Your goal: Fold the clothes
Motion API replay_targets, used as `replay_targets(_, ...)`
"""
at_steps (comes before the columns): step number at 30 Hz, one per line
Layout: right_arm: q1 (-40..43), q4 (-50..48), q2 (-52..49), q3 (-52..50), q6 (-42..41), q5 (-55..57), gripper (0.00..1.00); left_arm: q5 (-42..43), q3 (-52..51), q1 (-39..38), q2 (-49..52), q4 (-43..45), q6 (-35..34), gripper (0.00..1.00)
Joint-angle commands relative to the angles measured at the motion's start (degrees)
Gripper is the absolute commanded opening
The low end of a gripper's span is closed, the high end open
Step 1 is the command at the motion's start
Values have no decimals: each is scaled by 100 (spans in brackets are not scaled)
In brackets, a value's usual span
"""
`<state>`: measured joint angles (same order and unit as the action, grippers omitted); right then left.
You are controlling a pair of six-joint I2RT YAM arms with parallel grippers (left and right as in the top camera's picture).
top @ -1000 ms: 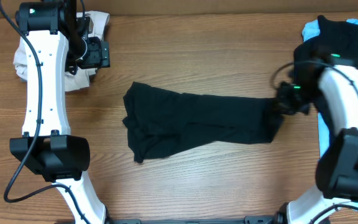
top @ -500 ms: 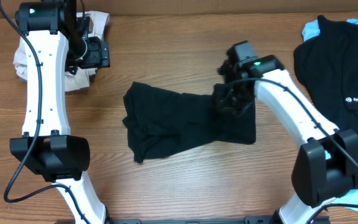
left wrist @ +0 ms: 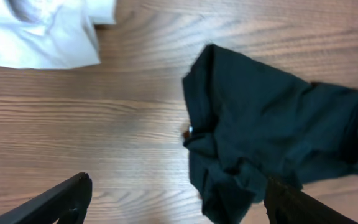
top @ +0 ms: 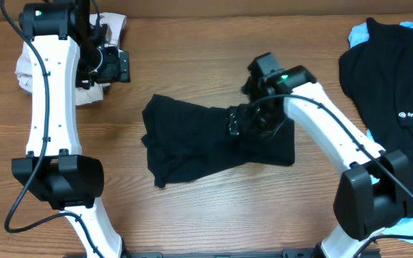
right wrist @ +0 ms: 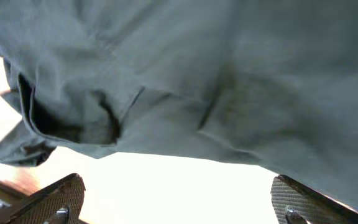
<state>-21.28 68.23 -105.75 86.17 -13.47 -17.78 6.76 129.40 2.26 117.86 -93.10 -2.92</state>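
Shirt point(top: 185, 143): black, mid-table, right side doubled over — half folded, I'd say.
Right gripper point(top: 244, 122): wide over the fold, holding nothing.
Left gripper point(top: 115, 64): wide, empty — parked clear by the pale garment point(top: 24, 72).

The desk point(top: 206, 215) is brown wood with a plain grain and a smooth, dull sheen. The black T-shirt point(top: 185, 143) is matt, soft, creased cloth, and the pale garment point(left wrist: 42, 31) is matt cloth too. The left arm point(top: 49, 93) wears glossy white plastic shells. The fingers point(right wrist: 294, 200) of the right pincer point(right wrist: 178, 199) look rough and cross-hatched.
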Motion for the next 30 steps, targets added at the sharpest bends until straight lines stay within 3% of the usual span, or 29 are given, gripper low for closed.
replay_targets(1,535,74,166,236,-4,11,100,479,-629,-168,-55,98,393,92)
replay_targets(12,1327,282,166,229,437,15,100,813,-3298,-579,-55,1460,527,96)
replay_targets(18,1327,258,166,229,435,33,100,455,-4197,-605,-55,2332,160,100)
replay_targets(30,1327,190,164,229,428,33,100,629,-5617,-929,-55,4035,-11,99)
